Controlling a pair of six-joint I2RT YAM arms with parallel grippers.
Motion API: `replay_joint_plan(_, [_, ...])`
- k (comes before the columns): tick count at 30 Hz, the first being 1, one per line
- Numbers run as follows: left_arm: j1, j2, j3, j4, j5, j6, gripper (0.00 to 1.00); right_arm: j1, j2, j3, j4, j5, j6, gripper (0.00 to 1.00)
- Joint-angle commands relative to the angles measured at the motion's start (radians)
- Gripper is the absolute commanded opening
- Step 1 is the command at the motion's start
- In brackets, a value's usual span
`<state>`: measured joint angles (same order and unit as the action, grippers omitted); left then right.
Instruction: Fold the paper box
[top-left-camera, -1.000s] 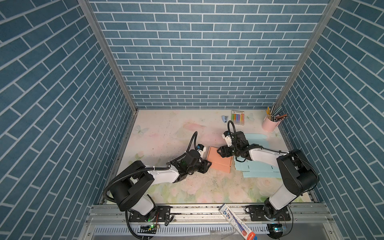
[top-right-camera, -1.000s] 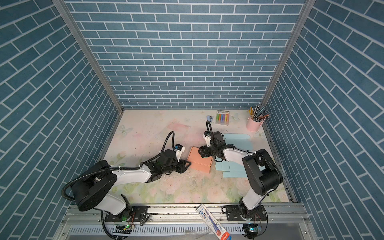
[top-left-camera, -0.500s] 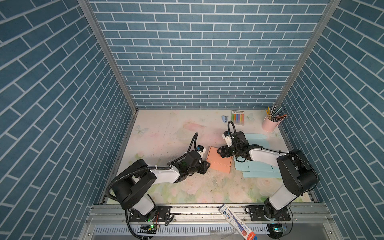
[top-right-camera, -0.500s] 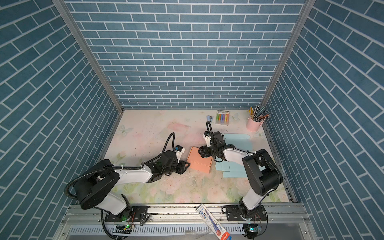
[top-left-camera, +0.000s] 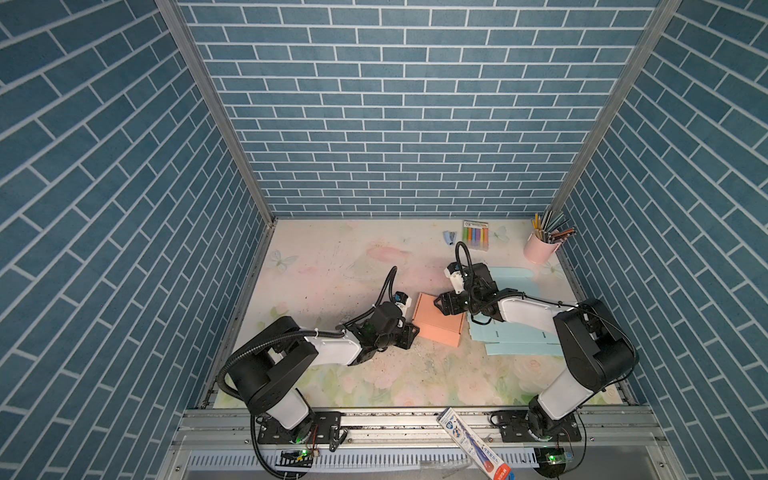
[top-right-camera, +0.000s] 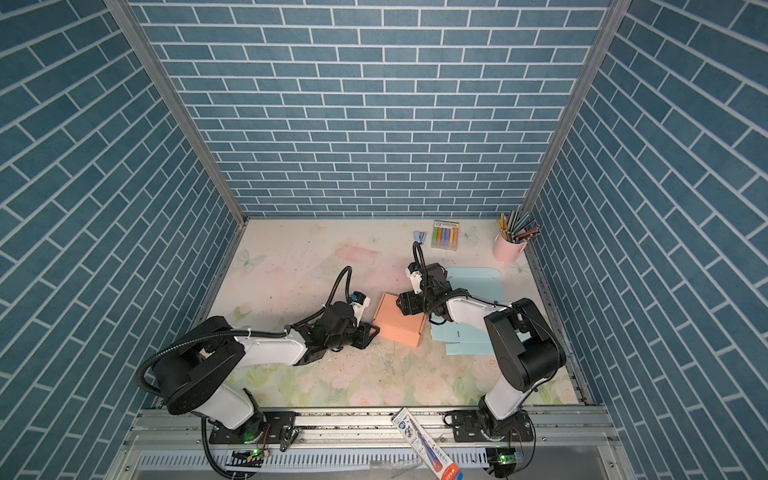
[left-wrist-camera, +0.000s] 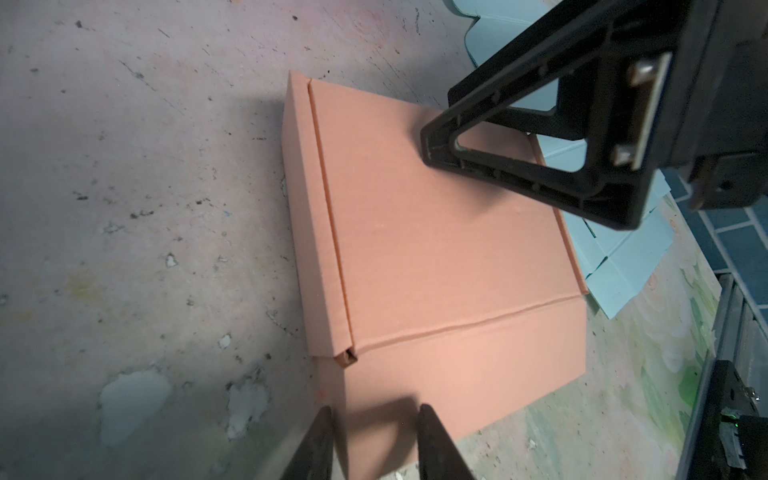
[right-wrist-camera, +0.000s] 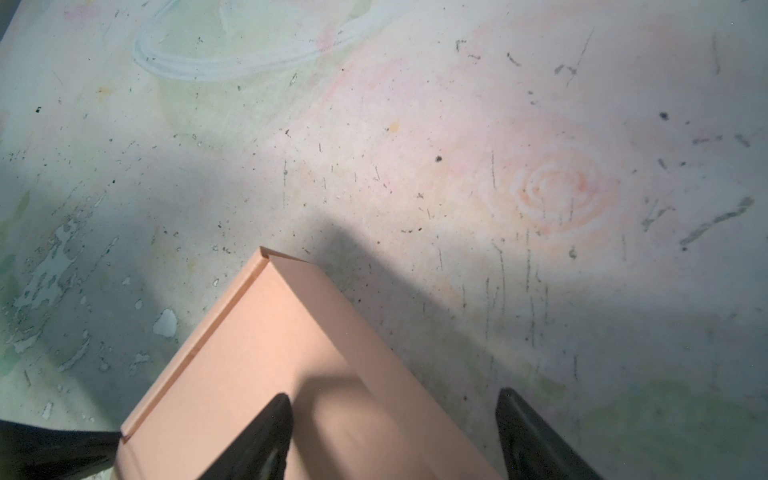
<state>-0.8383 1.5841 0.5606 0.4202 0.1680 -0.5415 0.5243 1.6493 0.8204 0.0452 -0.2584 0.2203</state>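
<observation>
At the front rail a printed tube (top-left-camera: 473, 446) lies slantwise, off the bench (top-left-camera: 328, 266). Further in, the left claw (top-left-camera: 409, 332) sits low at the left edge of the paper box (top-left-camera: 439, 318), just beside its near corner. From the left wrist its fingertips (left-wrist-camera: 436, 449) stand a little apart, with the box's corner showing in the gap (whether they touch the cardboard I cannot tell). The box is salmon-coloured and closed, its lid down, and it lies flat around the middle of the bench in both top views. At its far right corner the right claw (top-left-camera: 441, 305) stands wide apart: one finger is over the lid and the other hangs past the box's edge above the bare bench, so nothing is pinched. Under that arm lie flat pale-blue card sheets (top-left-camera: 519, 343), just beside the box's right side. At the back are a pink cup (top-left-camera: 539, 251) of pencils, a pack of markers (top-left-camera: 475, 236) and a small blue item (top-left-camera: 449, 237).
</observation>
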Motion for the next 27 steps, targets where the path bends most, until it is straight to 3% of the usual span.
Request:
replay_joint_plan(1, [-0.003,0.003,0.008,-0.015,-0.022,0.015,0.34,0.013,0.019,-0.038,-0.101,0.004,0.001,0.77])
replay_joint_plan(27, [0.068,0.075,0.037,0.016,0.046,0.064,0.31,0.017,0.005,-0.034,-0.109,-0.013,-0.006,0.76])
